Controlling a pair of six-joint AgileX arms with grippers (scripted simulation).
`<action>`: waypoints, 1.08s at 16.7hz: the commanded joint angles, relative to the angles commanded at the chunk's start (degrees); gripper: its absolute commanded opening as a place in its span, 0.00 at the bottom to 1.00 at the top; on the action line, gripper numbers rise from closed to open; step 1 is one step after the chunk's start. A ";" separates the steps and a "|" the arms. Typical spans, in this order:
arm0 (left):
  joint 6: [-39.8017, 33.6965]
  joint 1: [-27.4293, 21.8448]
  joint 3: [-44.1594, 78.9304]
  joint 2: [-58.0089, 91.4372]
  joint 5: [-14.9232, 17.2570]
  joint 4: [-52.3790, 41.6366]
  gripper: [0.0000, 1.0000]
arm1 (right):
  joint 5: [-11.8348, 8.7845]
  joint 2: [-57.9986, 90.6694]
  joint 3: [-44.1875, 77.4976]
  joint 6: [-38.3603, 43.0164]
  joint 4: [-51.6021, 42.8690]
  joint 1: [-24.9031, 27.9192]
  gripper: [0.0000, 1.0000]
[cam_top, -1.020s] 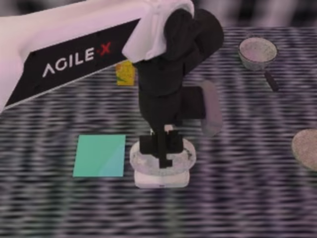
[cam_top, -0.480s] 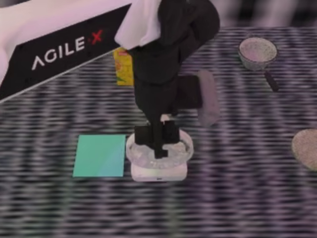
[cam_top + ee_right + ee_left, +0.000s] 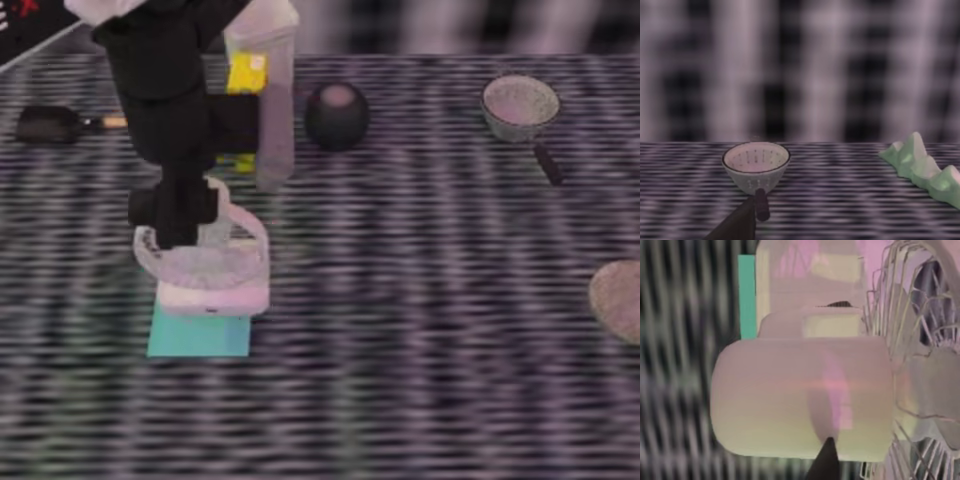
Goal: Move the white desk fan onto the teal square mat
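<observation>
The left gripper (image 3: 178,235) has its jaws closed on the fan (image 3: 205,270), which sits over the mat (image 3: 200,337), hiding all but the mat's near strip. The table (image 3: 430,300) is striped dark. The right gripper itself is out of sight in the top view.

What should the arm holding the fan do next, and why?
Probably lower it and let go. In the top view the left gripper holds the fan from above, and its base already covers most of the mat, with only a teal strip showing. The left wrist view also shows teal beside the base. Whether the base touches yet cannot be told.
</observation>
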 joint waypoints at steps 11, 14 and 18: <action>4.81 4.68 -4.06 -1.21 0.04 3.13 0.00 | 0.00 0.00 0.00 0.00 0.00 0.00 1.00; 4.87 4.84 -7.67 -1.12 0.09 6.98 0.00 | 0.00 0.00 0.00 0.00 0.00 0.00 1.00; 4.89 4.85 -8.10 -1.14 0.11 7.43 0.00 | 0.00 0.00 0.00 0.00 0.00 0.00 1.00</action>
